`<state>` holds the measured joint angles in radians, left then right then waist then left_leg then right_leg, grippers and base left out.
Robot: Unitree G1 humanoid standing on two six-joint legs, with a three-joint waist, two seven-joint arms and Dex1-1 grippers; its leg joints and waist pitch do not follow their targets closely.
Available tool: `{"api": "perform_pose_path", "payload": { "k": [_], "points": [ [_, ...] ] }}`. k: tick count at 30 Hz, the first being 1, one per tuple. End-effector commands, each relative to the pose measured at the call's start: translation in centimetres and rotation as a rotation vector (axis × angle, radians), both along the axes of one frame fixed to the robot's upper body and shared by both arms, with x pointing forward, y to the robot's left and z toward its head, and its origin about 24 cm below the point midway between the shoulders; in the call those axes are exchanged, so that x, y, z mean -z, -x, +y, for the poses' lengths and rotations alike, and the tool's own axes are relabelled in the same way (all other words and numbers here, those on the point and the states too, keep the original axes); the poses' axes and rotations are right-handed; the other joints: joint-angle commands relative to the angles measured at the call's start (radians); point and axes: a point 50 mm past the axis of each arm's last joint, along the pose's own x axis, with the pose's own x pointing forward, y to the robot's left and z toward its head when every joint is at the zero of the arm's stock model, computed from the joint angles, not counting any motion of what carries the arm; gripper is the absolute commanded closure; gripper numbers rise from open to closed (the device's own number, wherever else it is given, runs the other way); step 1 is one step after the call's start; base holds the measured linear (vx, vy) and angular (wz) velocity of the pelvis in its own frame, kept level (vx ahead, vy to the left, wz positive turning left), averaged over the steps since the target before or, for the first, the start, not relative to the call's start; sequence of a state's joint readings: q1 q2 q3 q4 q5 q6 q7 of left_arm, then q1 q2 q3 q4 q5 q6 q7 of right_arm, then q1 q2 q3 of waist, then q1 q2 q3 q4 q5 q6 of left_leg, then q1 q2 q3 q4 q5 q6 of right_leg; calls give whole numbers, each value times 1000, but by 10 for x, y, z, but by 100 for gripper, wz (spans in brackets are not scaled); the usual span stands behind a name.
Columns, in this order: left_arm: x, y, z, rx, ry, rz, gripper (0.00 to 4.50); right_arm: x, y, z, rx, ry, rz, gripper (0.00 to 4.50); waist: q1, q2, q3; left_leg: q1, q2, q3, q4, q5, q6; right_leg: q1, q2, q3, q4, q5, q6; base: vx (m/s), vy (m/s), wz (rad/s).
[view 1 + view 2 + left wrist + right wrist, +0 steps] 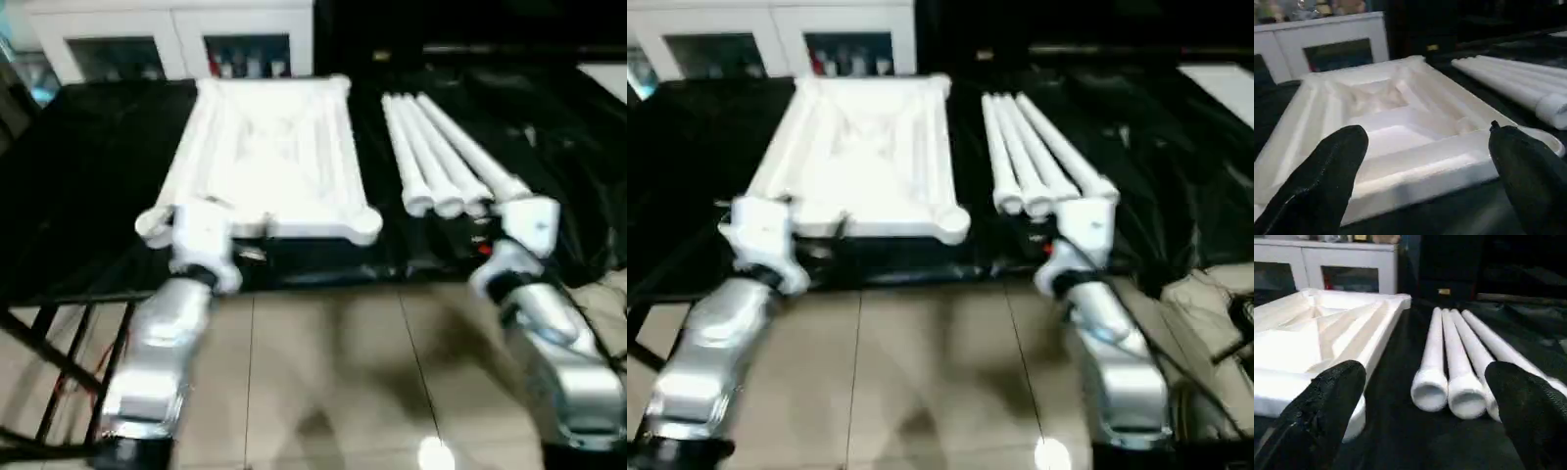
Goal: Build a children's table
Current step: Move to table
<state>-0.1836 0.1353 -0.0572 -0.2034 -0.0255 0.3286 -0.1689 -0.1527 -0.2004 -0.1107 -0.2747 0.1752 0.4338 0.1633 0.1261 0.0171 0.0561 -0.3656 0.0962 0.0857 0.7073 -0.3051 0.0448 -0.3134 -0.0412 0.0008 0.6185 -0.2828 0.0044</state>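
Note:
The children's table top lies upside down on a black-covered surface, its ribbed underside and round corner sockets facing up. To its right, the white tube legs lie side by side with their open ends towards me. My left gripper is open, just short of the top's near edge by the near-left corner socket, its black fingers spread wide with nothing between them. My right gripper is open too, facing the near ends of the legs without touching them.
A white glass-door cabinet stands behind the work surface. Tiled floor lies between me and the black surface's front edge. A black metal frame stands at the lower left, and cables and crumpled black cloth lie to the right.

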Motion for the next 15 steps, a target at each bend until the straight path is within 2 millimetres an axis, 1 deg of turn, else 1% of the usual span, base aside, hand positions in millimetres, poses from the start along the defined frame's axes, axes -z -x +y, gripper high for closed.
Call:
{"api": "perform_pose_path", "payload": {
  "k": [1,2,3,4,5,6,7,8,9,10,11,12,13,14,15],
  "points": [
    [-2,1,9,-33,-9,-1,0,-1,-1,7,-34,-9,1,4,15,7,-33,-36,71,-14,-104,143,-13,82,-108,36,-100,67,-366,114,30,5],
    [-1,1,9,-38,-8,1,0,0,-1,7,-35,-6,5,4,-17,49,-30,20,110,-41,-187,55,37,35,-10,-38,-55,-99,-231,120,61,0],
    [-1,1,9,-39,-7,2,0,0,-1,7,-35,-6,7,4,-63,59,-72,174,190,-145,-180,56,170,-96,0,-59,80,-155,-93,120,61,0],
    [-1,2,11,-49,-5,8,0,2,-1,7,-37,1,16,4,-55,53,-68,161,188,-153,-163,132,263,-122,-11,-57,121,-118,15,121,73,-1],
    [-1,2,11,-53,-5,12,0,2,-1,7,-38,4,20,4,-53,47,-68,161,188,-151,-157,211,304,-141,-19,-53,130,-99,59,100,39,6],
    [-1,2,11,-53,-5,12,0,2,-1,7,-38,4,20,4,-48,33,-68,153,189,-130,-157,304,369,-166,-33,-45,143,-44,107,100,39,6],
    [-1,2,12,-58,-3,16,0,3,-1,7,-40,10,23,4,-52,12,-65,130,177,-102,-166,320,406,-168,-44,-30,128,12,108,76,0,2],
    [0,2,12,-59,-2,18,0,4,-2,7,-39,12,26,4,-48,-20,-54,91,113,-43,-155,172,349,-132,-60,-4,34,101,43,67,-46,1],
    [0,2,12,-59,-2,18,0,4,-2,7,-39,12,26,4,-45,-46,-46,60,64,-11,-144,34,286,-89,-78,26,-24,95,37,67,-46,1],
    [0,2,13,-60,-1,19,0,5,-2,7,-38,13,28,4,-27,-78,-40,-1,4,20,-109,-74,220,-21,-111,80,-88,-118,67,45,-103,3],
    [0,2,13,-61,-1,19,0,5,-2,8,-38,14,30,4,13,-61,-44,-11,-1,6,-1,-64,112,31,-224,147,-141,-426,-50,46,-112,2],
    [0,1,13,-61,-1,19,0,6,-3,8,-38,16,32,4,15,-59,-41,-38,9,-9,8,19,34,56,-201,126,-128,-493,-132,46,-112,2],
    [0,1,14,-61,-2,19,0,6,-3,8,-39,17,33,4,13,-47,-31,-45,21,-14,-6,61,-1,63,-187,105,-133,-485,-207,73,-64,-2],
    [0,1,14,-61,-2,18,0,7,-3,8,-40,18,34,4,14,-35,-26,-38,32,-17,-25,69,-6,59,-181,91,-140,-479,-237,83,-5,-1],
    [-1,1,14,-61,-2,19,0,7,-3,8,-40,18,35,4,11,-14,-25,-15,49,-6,-93,76,2,45,-130,47,-139,-459,-256,129,33,1]
  ]
}}
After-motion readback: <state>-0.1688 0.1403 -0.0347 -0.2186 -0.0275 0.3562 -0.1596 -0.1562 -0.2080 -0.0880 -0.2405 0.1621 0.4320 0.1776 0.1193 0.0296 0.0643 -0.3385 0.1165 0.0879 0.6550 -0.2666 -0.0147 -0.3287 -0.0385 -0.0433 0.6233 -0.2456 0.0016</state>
